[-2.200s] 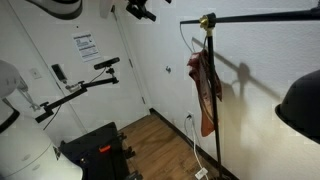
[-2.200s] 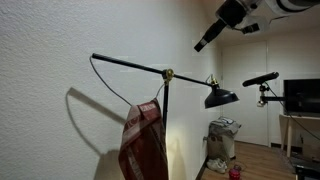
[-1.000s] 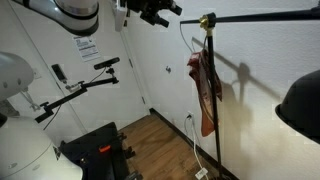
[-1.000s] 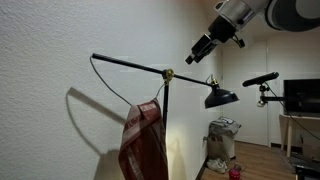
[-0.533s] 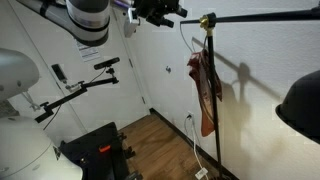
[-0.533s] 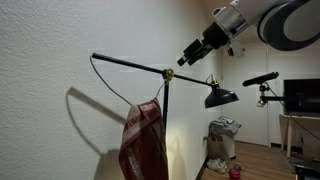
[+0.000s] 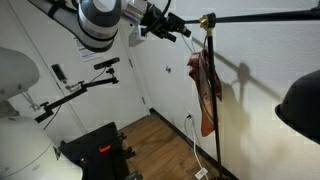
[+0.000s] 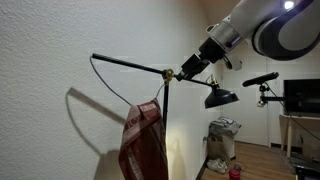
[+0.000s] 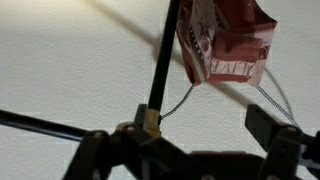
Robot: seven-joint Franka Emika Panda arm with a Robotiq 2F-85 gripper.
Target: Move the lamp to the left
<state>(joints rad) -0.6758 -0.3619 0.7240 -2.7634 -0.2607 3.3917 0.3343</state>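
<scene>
The floor lamp stands against a white wall, its thin black pole (image 7: 214, 110) rising to a brass joint (image 7: 207, 20) that carries a long black boom (image 8: 125, 64). The black shade (image 8: 220, 98) hangs at the boom's far end. A red bag (image 8: 142, 138) dangles from the joint, beside a looping cord (image 9: 180, 100). In both exterior views the gripper (image 7: 175, 30) sits high up, just beside the brass joint and level with the boom. The wrist view shows the fingers (image 9: 272, 132) spread wide apart and holding nothing. The joint (image 9: 150, 120) and pole (image 9: 163, 55) lie in the gap between them. Whether any finger touches the lamp cannot be told. A camera on a stand (image 7: 105, 64) stands near the door, well apart from the lamp.
</scene>
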